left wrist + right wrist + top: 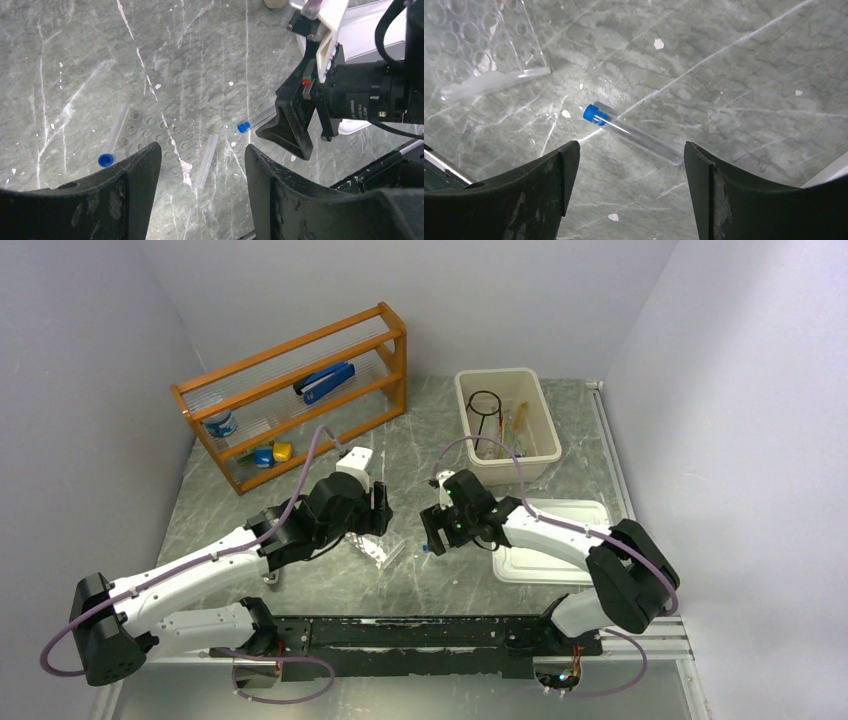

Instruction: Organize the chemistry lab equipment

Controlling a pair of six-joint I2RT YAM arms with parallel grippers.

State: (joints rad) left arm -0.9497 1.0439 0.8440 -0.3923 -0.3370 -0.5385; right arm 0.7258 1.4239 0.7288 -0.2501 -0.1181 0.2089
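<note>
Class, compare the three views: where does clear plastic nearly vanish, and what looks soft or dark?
Top external: even light, the clear tube rack barely shows on the marble. Left wrist: the left gripper's fingers loom dark and soft. Right wrist: the blue-capped tube lies sharp, with a thin highlight.

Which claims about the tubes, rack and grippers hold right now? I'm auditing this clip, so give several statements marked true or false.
1. The right gripper grips a blue-capped tube. False: it lies loose on the table, gripper open above it.
2. The clear tube rack lies flat on the table. True.
3. The left gripper is open. True.
4. The black wire ring stand hangs on the rack. False: it sits in the white bin.
</note>
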